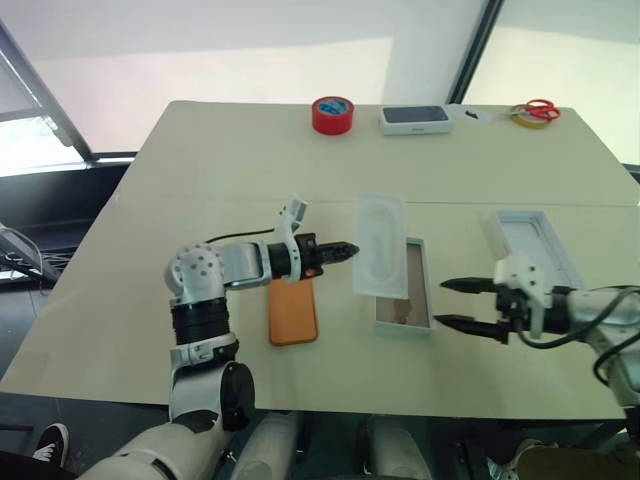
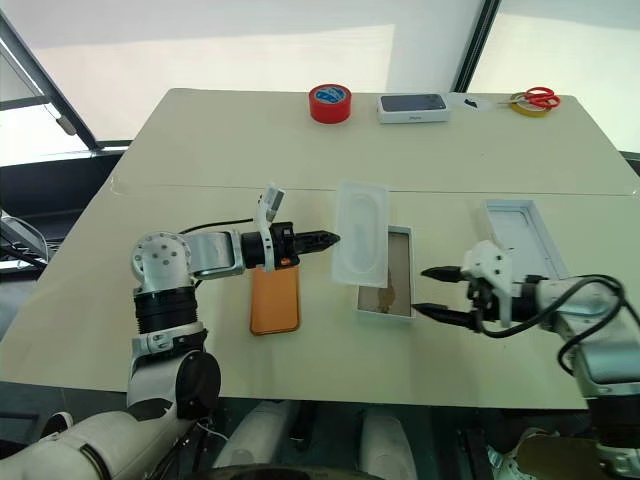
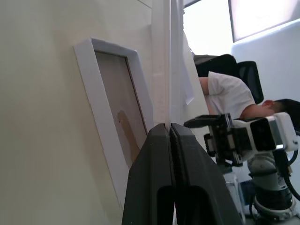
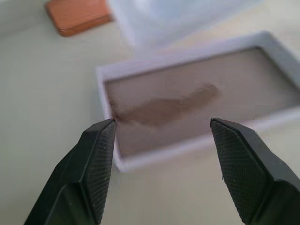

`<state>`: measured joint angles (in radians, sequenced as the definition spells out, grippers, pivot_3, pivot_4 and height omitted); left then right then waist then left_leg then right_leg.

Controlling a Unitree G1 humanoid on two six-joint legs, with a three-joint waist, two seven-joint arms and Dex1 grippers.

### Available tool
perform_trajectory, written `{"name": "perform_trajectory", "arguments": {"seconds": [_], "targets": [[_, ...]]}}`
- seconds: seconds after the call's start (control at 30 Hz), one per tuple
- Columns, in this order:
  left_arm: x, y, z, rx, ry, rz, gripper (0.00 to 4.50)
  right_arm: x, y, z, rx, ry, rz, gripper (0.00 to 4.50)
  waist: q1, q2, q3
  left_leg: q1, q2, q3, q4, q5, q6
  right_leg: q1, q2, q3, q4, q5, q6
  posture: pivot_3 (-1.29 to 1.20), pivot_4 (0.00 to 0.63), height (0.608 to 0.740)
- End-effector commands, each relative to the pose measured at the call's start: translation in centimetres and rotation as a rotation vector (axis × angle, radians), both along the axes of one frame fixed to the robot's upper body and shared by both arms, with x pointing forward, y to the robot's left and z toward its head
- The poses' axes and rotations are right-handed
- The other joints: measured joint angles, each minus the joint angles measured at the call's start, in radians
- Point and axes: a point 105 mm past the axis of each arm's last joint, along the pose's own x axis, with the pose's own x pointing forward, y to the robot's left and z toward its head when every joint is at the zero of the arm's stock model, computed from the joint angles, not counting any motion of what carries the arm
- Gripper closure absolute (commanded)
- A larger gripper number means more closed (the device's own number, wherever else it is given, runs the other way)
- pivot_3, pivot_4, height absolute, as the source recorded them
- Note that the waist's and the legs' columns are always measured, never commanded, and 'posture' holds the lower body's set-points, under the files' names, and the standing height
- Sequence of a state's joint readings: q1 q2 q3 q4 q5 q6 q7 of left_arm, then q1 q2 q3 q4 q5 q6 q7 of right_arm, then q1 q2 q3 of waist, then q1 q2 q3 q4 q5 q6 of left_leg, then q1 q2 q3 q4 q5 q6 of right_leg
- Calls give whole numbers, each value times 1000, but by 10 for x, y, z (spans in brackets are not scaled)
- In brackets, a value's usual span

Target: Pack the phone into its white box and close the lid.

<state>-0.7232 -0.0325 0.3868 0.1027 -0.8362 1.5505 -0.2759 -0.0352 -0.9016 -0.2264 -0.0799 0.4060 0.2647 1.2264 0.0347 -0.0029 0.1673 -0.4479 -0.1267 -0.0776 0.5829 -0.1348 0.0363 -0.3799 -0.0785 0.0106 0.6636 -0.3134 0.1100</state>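
Note:
The orange phone point(image 1: 293, 312) lies flat on the table, just under my left arm. My left gripper point(image 1: 345, 252) points right and is shut on the left edge of a white oval-recessed insert point(image 1: 381, 245), which hangs tilted over the white box point(image 1: 405, 300). That box stands open, showing its brownish floor point(image 4: 197, 112). My right gripper point(image 1: 455, 303) is open just right of the box, with nothing between its fingers point(image 4: 101, 154). The lid point(image 1: 538, 243) lies hollow side up at the far right.
At the table's far edge sit a red tape roll point(image 1: 332, 114), a closed dark-topped white box point(image 1: 414, 119), and scissors point(image 1: 540, 108) beside a yellow tape roll. A person in a white shirt point(image 3: 225, 93) is beyond the table.

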Motion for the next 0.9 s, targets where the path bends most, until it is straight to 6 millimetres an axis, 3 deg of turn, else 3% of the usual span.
{"name": "perform_trajectory", "arguments": {"seconds": [0.03, 0.47, 0.57, 0.7, 0.9], "targets": [[0, -13, 0, -33, -9, -23, 4500, 13, -17, 18, -16, -138, -83, 1185, 1, 0, 0, 0, 0, 0, 0, 0, 0, 0, 0, 0, 0, 0, 0, 0, 150, 740], [-2, -36, -20, -3, 28, -79, 4500, 24, -9, 21, -15, -202, -93, 1185, 4, 0, 0, -1, 0, 0, 2, 0, 1, 1, 0, 0, -1, 0, -1, 0, 150, 740], [-4, -40, -19, -5, 31, -107, 3567, 24, -8, 22, -15, -206, -91, 1130, 4, 0, 0, -1, 0, 0, 2, 0, 1, 1, 0, 0, -1, 0, -1, 0, 150, 740], [-3, -40, -20, 49, -27, -111, 1623, 30, 0, 26, 6, -234, -84, 1130, 3, 0, 0, -1, 0, 0, 2, 0, 1, 0, 0, 0, -1, 0, -1, 0, 150, 740], [8, -19, 18, 29, -278, -48, 1623, 37, 30, 35, 124, -265, -52, 1130, 1, 0, 0, -2, 0, 0, 1, 0, 1, -1, 0, 0, -1, 0, -1, 0, 150, 740]]}}
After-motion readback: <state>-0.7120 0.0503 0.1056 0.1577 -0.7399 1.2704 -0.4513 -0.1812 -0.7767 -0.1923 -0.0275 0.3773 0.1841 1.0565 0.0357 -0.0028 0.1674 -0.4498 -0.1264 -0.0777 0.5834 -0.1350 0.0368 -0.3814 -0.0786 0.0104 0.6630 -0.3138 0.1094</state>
